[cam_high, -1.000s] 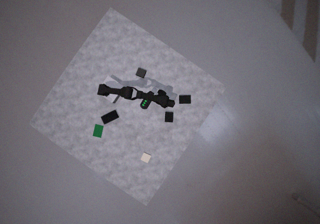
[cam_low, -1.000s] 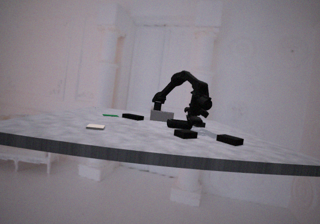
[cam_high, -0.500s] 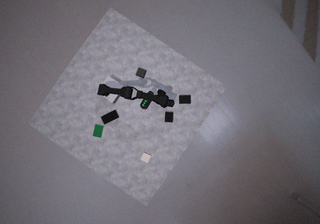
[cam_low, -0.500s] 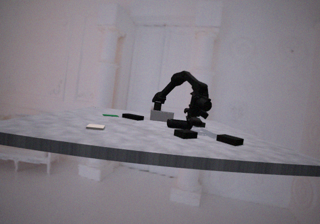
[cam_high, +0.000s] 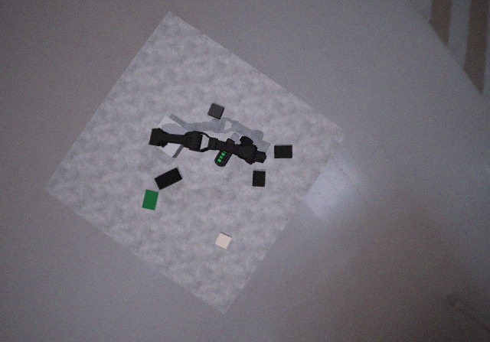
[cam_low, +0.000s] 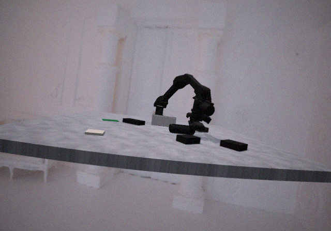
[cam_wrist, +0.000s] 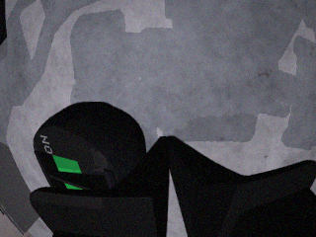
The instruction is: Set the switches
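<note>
The dark grey controller unit [cam_high: 218,157] [cam_low: 181,128] [cam_wrist: 86,143] sits on its base near the middle of the bench, with several green switch ends showing along its top. In the wrist view only its rounded end shows, marked ON, with green rocker ends [cam_wrist: 66,164] by the lower left. My gripper [cam_high: 234,150] [cam_low: 197,126] [cam_wrist: 166,142] is shut and empty. It is low over the bench, right beside the unit's end. I cannot tell whether a finger touches a switch. The label on the underside is hidden.
A black block [cam_high: 258,178] [cam_low: 187,139] lies just in front of the unit and another [cam_high: 283,151] [cam_low: 233,144] to its right. A grey block [cam_high: 216,110], a black slab [cam_high: 168,178] [cam_low: 133,121], a green card [cam_high: 150,199] [cam_low: 110,120] and a white block [cam_high: 223,240] [cam_low: 94,132] lie farther off.
</note>
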`<control>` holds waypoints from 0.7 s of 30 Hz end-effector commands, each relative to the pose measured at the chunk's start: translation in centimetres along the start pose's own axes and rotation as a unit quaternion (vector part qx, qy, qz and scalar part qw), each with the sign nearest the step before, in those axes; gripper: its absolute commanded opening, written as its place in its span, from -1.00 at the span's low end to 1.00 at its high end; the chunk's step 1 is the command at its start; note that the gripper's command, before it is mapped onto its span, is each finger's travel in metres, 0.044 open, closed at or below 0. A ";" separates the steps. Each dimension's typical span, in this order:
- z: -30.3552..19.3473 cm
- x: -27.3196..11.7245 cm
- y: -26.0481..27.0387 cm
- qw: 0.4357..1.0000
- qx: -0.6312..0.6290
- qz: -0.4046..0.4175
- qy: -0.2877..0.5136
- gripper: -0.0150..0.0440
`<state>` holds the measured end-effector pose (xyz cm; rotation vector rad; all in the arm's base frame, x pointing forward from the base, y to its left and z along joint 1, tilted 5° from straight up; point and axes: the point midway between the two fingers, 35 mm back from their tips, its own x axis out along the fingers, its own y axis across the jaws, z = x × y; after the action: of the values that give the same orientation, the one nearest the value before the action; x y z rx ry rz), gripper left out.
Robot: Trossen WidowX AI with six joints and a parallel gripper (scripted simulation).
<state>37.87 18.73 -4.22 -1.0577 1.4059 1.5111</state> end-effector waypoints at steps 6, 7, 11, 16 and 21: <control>0.1 0.2 0.4 1.000 0.001 0.002 -0.002 -0.49; 0.1 0.2 0.4 1.000 0.001 0.002 -0.002 -0.49; 0.1 0.3 0.5 1.000 0.001 0.002 -0.002 -0.49; 0.1 0.4 1.0 1.000 0.001 0.002 -0.002 -0.49; 0.2 0.6 1.5 1.000 0.001 0.002 -0.002 -0.49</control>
<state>36.91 18.81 -4.04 -1.0575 1.3942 1.5058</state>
